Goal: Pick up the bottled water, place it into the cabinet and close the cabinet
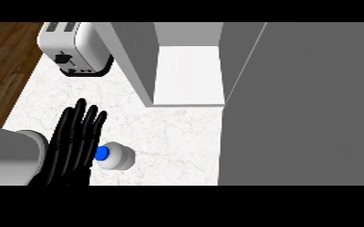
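bottled water (116,157) right of left hand (71,144), toaster (77,48) behind

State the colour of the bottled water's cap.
Blue; the bottled water's cap shows in the head view.

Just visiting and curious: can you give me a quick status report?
Left hand open beside bottled water, not gripping. Right hand not in view. Bottle upright on counter. Cabinet open, shelf bare; path unobstructed.

The bottled water (116,156) stands upright in the lower left of the frame, seen from above: a pale round body with a blue cap. The cabinet (186,72) is at the upper middle, its grey door open, the white inside showing.
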You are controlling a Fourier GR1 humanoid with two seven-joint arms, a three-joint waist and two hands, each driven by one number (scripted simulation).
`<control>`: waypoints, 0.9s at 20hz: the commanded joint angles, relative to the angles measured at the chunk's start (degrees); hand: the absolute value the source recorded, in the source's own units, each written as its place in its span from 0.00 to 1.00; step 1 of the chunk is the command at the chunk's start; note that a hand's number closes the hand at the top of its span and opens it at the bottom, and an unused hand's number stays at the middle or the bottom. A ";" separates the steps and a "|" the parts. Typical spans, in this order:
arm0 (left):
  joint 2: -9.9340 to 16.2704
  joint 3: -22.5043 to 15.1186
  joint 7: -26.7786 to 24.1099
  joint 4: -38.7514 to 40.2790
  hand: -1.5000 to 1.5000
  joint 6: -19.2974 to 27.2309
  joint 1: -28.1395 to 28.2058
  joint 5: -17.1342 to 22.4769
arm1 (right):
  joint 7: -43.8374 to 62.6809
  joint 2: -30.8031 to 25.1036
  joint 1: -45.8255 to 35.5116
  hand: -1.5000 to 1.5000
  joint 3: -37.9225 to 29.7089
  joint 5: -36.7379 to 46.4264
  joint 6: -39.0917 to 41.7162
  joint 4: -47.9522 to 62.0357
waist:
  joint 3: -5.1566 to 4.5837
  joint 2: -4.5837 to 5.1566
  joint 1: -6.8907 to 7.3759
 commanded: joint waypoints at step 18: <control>4.27 -33.79 10.33 -13.45 0.00 18.11 12.29 -22.80 | 11.39 -4.34 10.59 0.00 -7.24 -15.70 4.17 -17.38 | -0.04 -0.46 0.59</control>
